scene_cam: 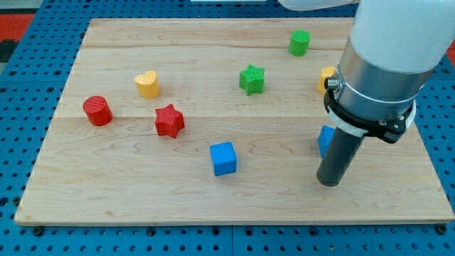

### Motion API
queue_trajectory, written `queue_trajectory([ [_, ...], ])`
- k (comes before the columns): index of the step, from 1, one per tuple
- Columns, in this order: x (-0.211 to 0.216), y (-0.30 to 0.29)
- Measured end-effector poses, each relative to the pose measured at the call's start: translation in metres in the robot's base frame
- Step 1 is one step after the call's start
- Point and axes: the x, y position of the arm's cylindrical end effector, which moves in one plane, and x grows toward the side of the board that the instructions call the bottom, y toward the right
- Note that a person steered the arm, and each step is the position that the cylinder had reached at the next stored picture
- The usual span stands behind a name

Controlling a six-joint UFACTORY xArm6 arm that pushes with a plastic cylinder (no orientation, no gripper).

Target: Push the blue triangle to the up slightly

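The blue triangle (325, 139) is mostly hidden behind my rod at the view's right; only a blue sliver shows, so its shape cannot be made out. My tip (328, 182) rests on the board just below it, toward the view's bottom. A blue cube (223, 158) lies to the left of the tip.
A red star (169, 120), a red cylinder (97, 110) and a yellow heart (147, 84) lie at the left. A green star (252, 78) and a green cylinder (300, 43) lie toward the top. A yellow block (325, 77) peeks from behind the arm. The board's right edge (432, 156) is near.
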Motion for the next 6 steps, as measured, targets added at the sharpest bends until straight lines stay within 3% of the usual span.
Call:
queue_trajectory([
  [4, -0.005, 0.046],
  [5, -0.059, 0.042],
  [6, -0.082, 0.038],
])
